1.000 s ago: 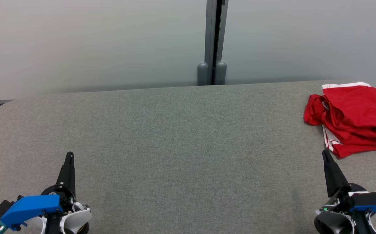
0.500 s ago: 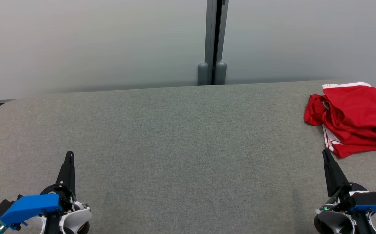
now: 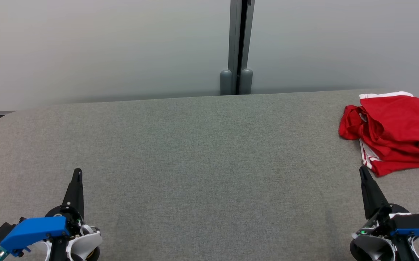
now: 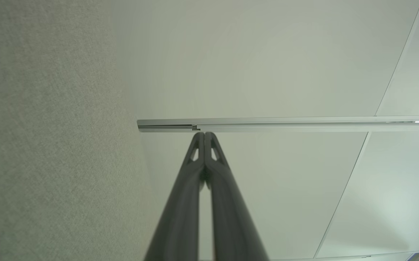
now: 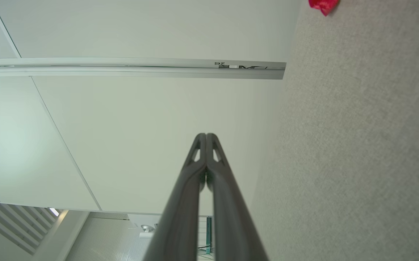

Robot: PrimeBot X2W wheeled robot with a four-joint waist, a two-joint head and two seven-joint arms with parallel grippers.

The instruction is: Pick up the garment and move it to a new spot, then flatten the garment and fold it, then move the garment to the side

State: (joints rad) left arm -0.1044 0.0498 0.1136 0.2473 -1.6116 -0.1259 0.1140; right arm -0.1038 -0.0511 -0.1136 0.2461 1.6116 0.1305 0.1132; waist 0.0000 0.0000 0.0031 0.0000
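One red garment lies crumpled at the far right of the grey fabric surface, close to its far edge, and the border of the head view cuts off its right part. It is a loose heap, with several layers folded over one another and soft creases running across the top. A white band trims its far edge, and thin white stripes show along its near left side. The cloth is a plain, bright red with no print that can be made out. In the right wrist view a small red tip of it shows at the top edge.

Both arms sit low at the near side of the surface. The left gripper is at the near left, well apart from the garment, its jaws pressed together to a single point. The right gripper is at the near right, jaws likewise pressed together and holding nothing, its tip near the garment's near corner but not touching it.

Pale panels stand behind the surface, joined by a grey post
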